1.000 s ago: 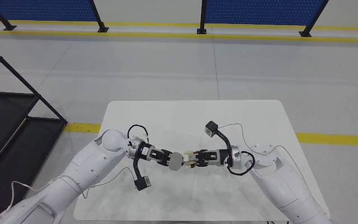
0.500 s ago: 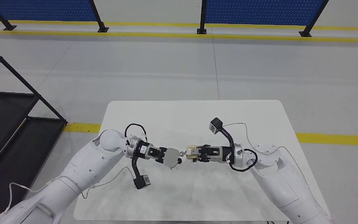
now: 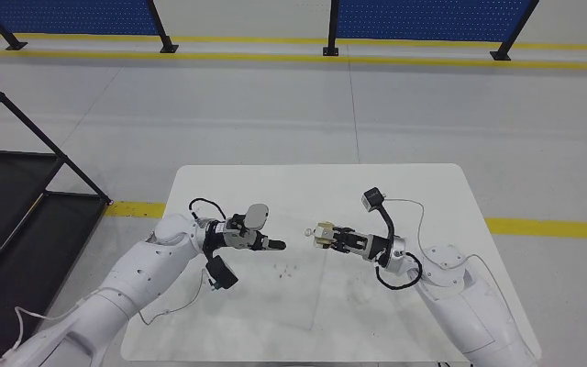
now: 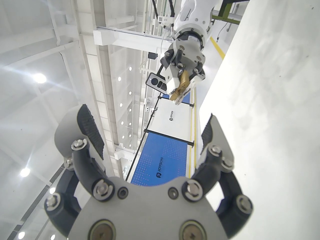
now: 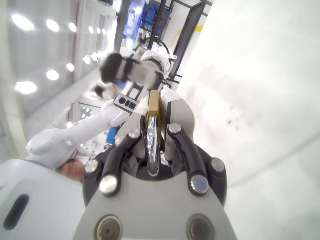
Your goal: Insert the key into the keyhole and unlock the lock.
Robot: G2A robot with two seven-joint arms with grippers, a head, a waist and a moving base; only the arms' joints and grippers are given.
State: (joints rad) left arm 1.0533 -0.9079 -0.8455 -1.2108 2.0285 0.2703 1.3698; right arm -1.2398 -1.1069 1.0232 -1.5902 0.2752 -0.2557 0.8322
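Observation:
My right gripper (image 3: 319,236) hovers over the middle of the white table (image 3: 413,193), shut on a brass padlock (image 5: 153,103). The padlock's silver shackle (image 5: 152,138) points back into the palm. In the left wrist view the same padlock (image 4: 182,84) faces my left gripper, and a small key-like piece (image 4: 177,99) sticks out of its end. My left gripper (image 3: 271,230) hangs a short way to the left of the lock. It is open, with nothing between its ribbed pads (image 4: 90,128).
A few dark specks (image 3: 286,271) lie on the table between the arms. A black metal rack (image 3: 37,211) stands off the table's left side. Blue barrier panels (image 3: 422,18) line the far floor.
The left gripper, close against the padlock a second ago, has opened and drawn back to the left. The right gripper has shifted right and a little farther back with the padlock.

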